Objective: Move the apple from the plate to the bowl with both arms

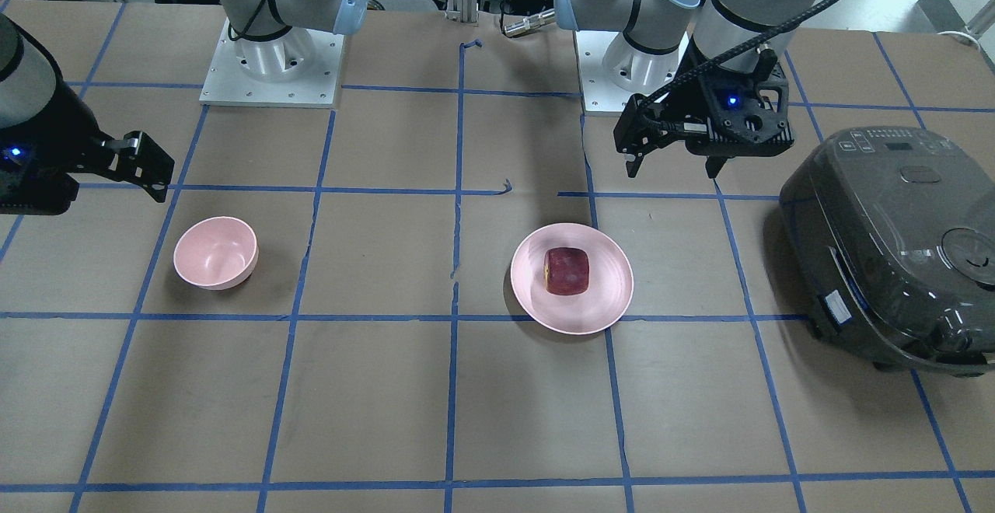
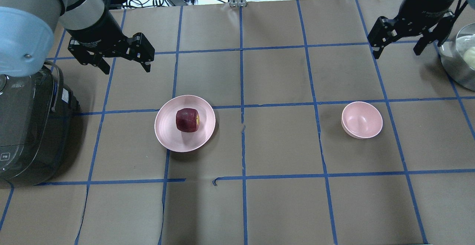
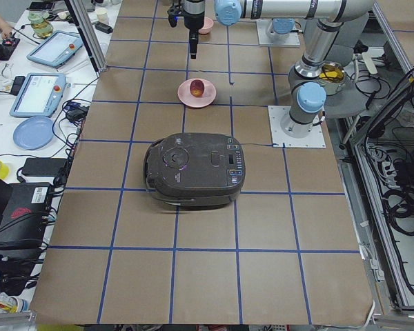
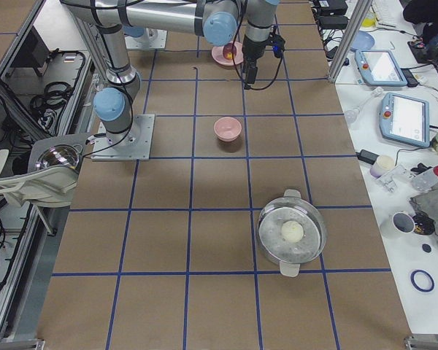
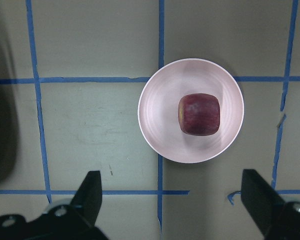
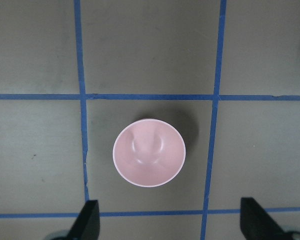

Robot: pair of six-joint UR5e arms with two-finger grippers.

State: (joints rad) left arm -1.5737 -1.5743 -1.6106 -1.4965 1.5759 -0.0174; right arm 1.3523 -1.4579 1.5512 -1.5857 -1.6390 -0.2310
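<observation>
nothing of the transfer is done yet, as far as the views show. the apple [image 2: 187,120] sits near the middle of the plate [image 2: 167,135], its yellowish end turned to 3 o'clock in the overhead view. the bowl [image 2: 362,120] stands empty on the table [image 2: 278,144], well apart from the plate at its 3 o'clock.

the left claw [image 2: 128,69] hangs above the table at about 10 o'clock from the plate, fingers spread wide and holding nothing. its wrist camera looks down on the apple. the right claw [image 2: 396,53] hangs at about 1 o'clock from the bowl, likewise spread and empty.

everything is left to do, i judge. the left claw must come down over the apple, close on it and lift. the right claw must grip the bowl, and the apple goes into it.
</observation>
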